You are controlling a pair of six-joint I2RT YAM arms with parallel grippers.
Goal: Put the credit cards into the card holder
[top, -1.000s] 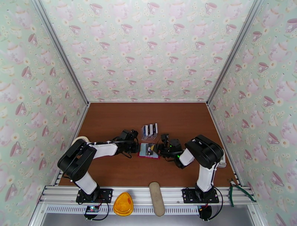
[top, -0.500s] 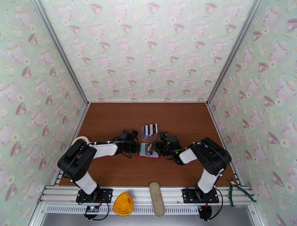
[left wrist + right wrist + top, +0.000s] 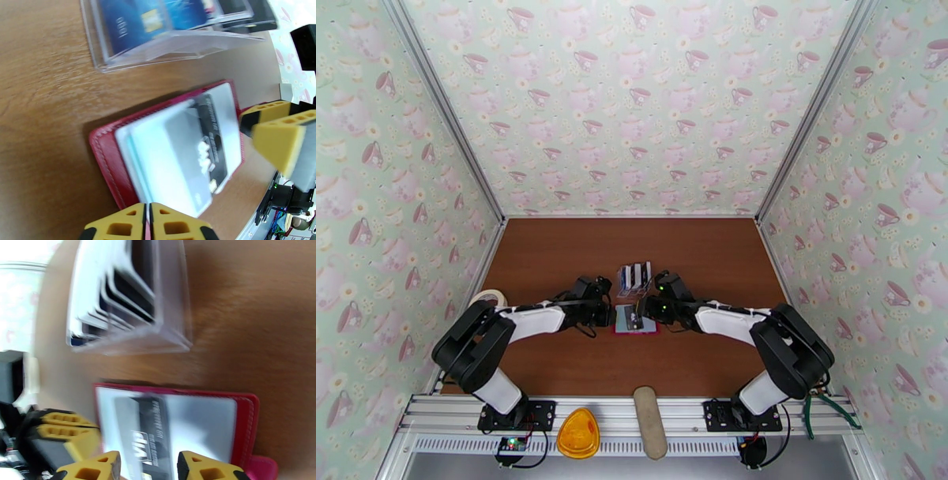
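Brown wood-grain table [image 3: 553, 260] floors a booth lined with teacup wallpaper [image 3: 632, 118]. Nearest, on the metal rail [image 3: 616, 410] behind the arms' bases, lie an orange wedge-shaped object [image 3: 577, 433] and a tan oblong pad [image 3: 650, 421]. Green-handled pliers [image 3: 821, 406] sit outside the right arm's base, and a roll of tape [image 3: 486, 298] sits beside the left arm's elbow.

Both arms reach inward and meet over the card holder [image 3: 106, 158], which lies opened flat between the two grippers. The left gripper [image 3: 147, 215] has its yellow fingers pressed together with only a thin red sliver between them, apparently the holder's near edge. The holder's red cover and pale pockets spread out just ahead of those fingertips.

The right gripper [image 3: 149, 458] stands with its fingers spread. Between and just ahead of them a dark card [image 3: 154, 425] lettered "VIP" lies on the holder's pale pockets. Whether either finger touches the card I cannot tell.

Beyond both grippers, past a strip of bare table on the holder's far side, stands a clear plastic stand [image 3: 177, 41]. The remaining credit cards [image 3: 134, 19] are lined upright in it: a blue one with a gold chip, then dark and white ones.
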